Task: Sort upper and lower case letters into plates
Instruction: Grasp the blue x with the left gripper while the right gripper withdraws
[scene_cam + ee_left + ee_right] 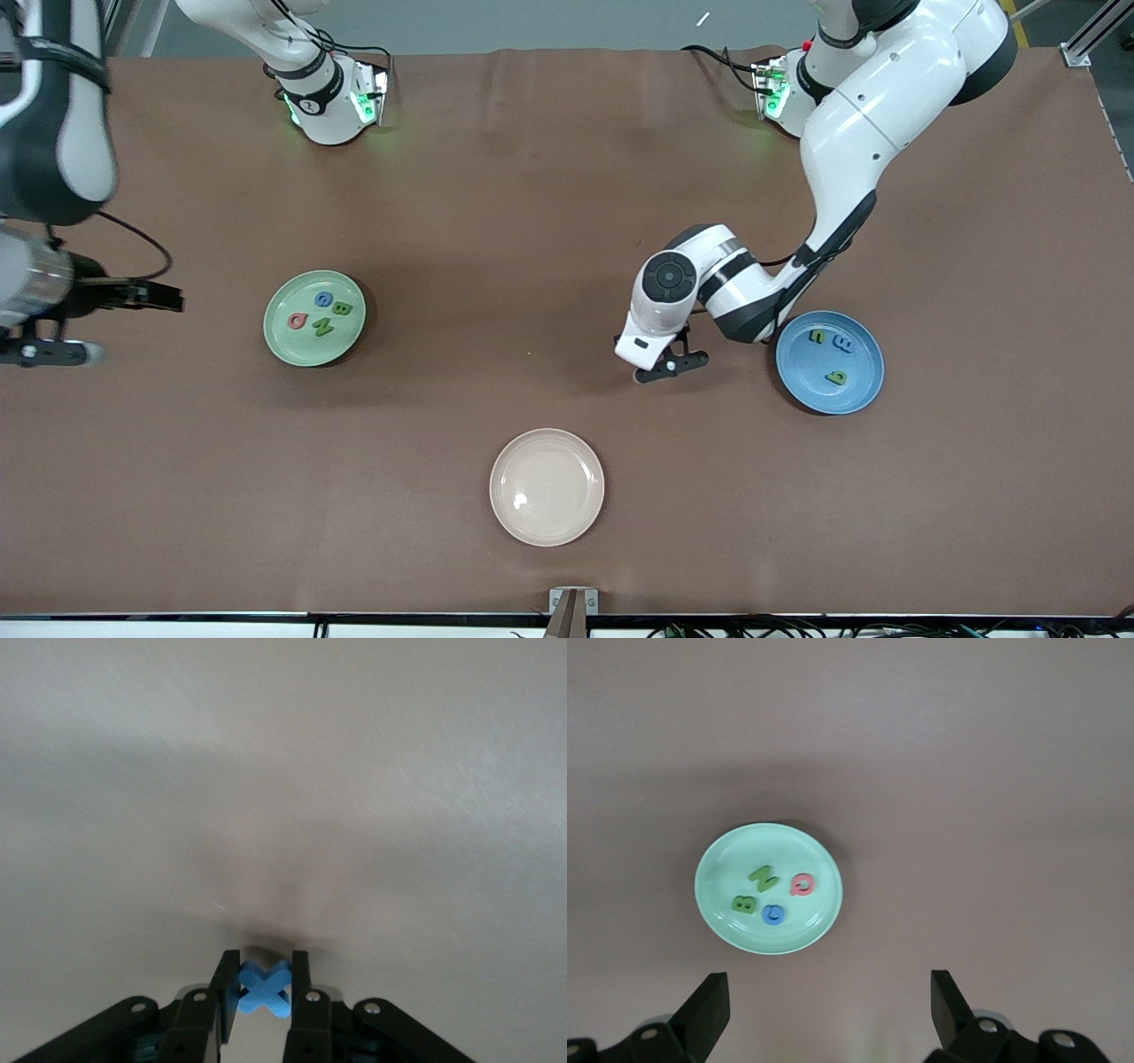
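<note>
From the front, a brown table [549,221] holds a mint green plate [282,341] with four toy letters, among them a green N [323,326] and a green B [342,308], a blue plate [855,394] with three letters too small to read, and a bare cream plate [547,486]; the left gripper [671,365] hangs low beside the blue plate. The left wrist view shows its fingers clamped on a blue X [265,987]. In the right wrist view the right gripper [830,1010] moves, fingers wide apart.
</note>
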Available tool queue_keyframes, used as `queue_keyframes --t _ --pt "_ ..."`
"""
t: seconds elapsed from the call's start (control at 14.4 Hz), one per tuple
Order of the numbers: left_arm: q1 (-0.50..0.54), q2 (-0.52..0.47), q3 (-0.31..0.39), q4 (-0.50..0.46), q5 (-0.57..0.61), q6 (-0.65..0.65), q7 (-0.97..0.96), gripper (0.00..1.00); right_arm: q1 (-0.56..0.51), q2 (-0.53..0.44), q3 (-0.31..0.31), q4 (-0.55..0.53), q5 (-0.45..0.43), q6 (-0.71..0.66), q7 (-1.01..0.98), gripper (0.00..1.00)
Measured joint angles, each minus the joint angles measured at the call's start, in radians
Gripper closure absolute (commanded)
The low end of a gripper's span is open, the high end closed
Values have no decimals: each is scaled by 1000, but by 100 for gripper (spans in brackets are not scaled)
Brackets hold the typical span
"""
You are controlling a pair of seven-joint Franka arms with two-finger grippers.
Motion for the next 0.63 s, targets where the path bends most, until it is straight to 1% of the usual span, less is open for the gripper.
queue_keyframes --t 0.14,0.28,0.42,0.63 --pt "56 -58 -15 -1 0 -55 124 97 -30 0 0 27 0 -4 -22 0" --pt "145 -116 -48 -23 0 -86 246 97 -50 0 0 37 1 -8 -55 0" --pt "264 -162 -97 -84 0 -95 355 96 -64 1 0 38 3 -16 -70 0" --pt "450 -181 -168 -186 13 -81 483 96 -67 3 3 43 3 -18 -73 0"
